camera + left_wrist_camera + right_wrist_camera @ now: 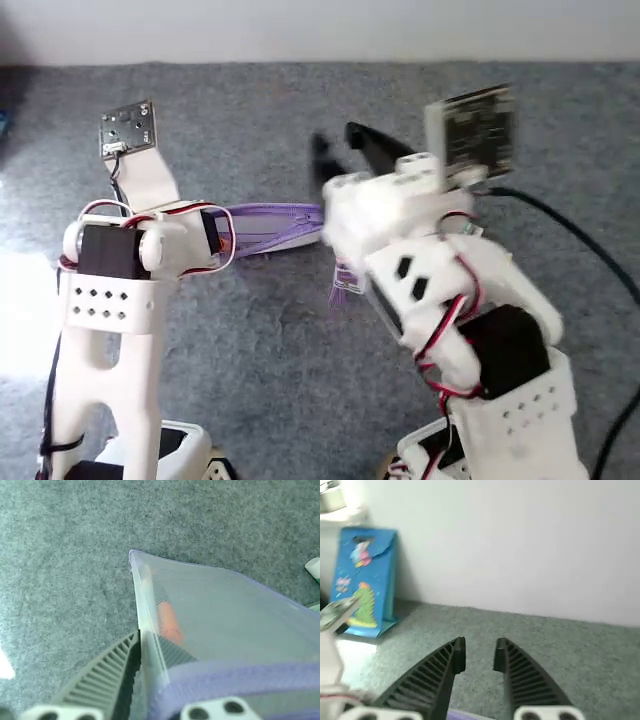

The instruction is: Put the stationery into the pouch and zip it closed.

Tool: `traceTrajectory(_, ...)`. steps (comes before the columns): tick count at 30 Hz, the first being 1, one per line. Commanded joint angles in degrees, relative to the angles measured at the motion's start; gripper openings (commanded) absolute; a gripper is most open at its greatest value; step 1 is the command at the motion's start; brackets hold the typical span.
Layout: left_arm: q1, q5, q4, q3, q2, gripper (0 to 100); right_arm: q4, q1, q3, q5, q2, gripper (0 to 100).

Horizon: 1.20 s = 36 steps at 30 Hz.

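The pouch [275, 225] is clear mesh with a purple zip edge and lies between the two arms on the grey carpet. My left gripper [222, 236] is shut on its left end. In the left wrist view the pouch [225, 615] rises from the jaws, with a ribbed finger [112, 677] pressed against its edge. An orange item [169, 622] shows through the mesh inside it. A purple tassel [347, 281] hangs at the pouch's right end. My right gripper [338, 148] is raised above that end, open and empty. In its own view the right gripper [479, 655] faces a white wall.
A white-tipped object [313, 565] lies on the carpet beyond the pouch. A blue gift bag [364, 582] stands against the wall. The grey carpet [300, 380] spreads open in front of the arms.
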Motion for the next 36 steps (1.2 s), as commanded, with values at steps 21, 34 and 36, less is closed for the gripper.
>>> traceTrajectory(21, 0.18, 0.7, -1.67, -2.33, 0.18, 1, 19.56, 39.08, -5.19, -18.64, 52.18, 26.3)
traceTrajectory(34, 0.09, 0.7, -1.58, -2.42, 0.18, 1, 19.56, 40.31, -24.7, -18.55, 75.38, 26.3)
traceTrajectory(36, 0.09, 0.7, -1.58, -2.42, 0.18, 1, 19.91, 40.31, -26.9, -18.46, 77.93, 26.3)
